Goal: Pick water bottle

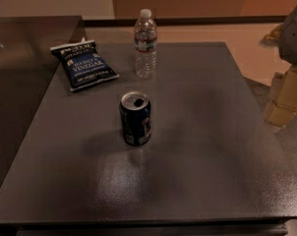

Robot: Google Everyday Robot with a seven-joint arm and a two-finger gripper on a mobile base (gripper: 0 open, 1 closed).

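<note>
The water bottle (pixel 145 44) is a small clear ribbed bottle with a white cap and a dark label band. It stands upright near the far edge of the dark grey table (pixel 197 146), a little left of centre. My gripper (pixel 284 101) is at the right edge of the view, beyond the table's right side. It is far from the bottle and holds nothing that I can see. The grey arm (pixel 295 33) rises above it.
A dark blue soda can (pixel 135 119) stands upright in the middle of the table, in front of the bottle. A blue sea salt and vinegar chip bag (pixel 83 64) lies at the far left. A second dark surface (pixel 20 63) adjoins the table on the left.
</note>
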